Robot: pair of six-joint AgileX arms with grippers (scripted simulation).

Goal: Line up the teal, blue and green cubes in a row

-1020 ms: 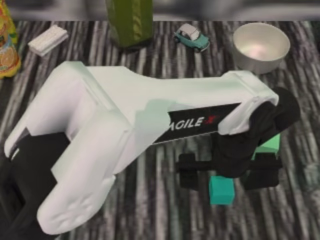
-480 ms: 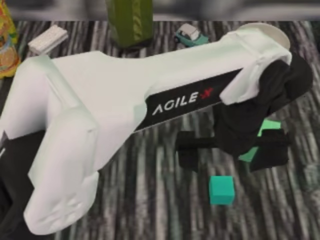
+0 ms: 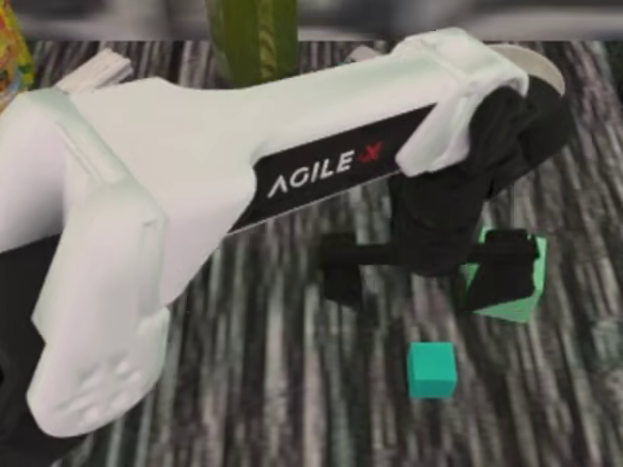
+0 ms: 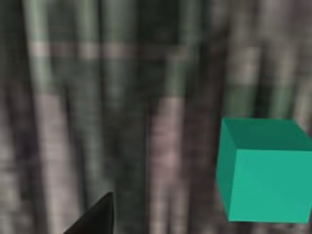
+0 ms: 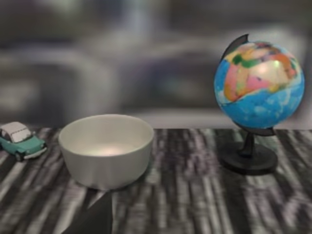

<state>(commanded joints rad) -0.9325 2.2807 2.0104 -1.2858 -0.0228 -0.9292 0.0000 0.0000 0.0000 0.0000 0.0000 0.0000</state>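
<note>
My left arm reaches across the table from the left, and my left gripper (image 3: 419,275) hangs open above the table's right middle. One of its black fingers (image 3: 498,272) covers part of the light mint green cube (image 3: 516,304), which lies flat on the table. The small teal cube (image 3: 431,370) sits apart, nearer the front edge, and it also shows in the left wrist view (image 4: 265,170) beside a dark fingertip (image 4: 97,217). The blue cube is hidden or out of view. The right arm is outside the top view; one fingertip (image 5: 92,217) shows in its wrist view.
An olive-green bottle (image 3: 253,39) and a white block (image 3: 102,66) stand along the far edge. The white bowl (image 5: 106,148) is at the far right, with the teal toy car (image 5: 19,140) beside it and a globe (image 5: 258,85) on a black stand.
My left arm has lifted and swung toward the far side, one finger still covering part of the green cube, which has settled flat. The teal cube has not moved.
</note>
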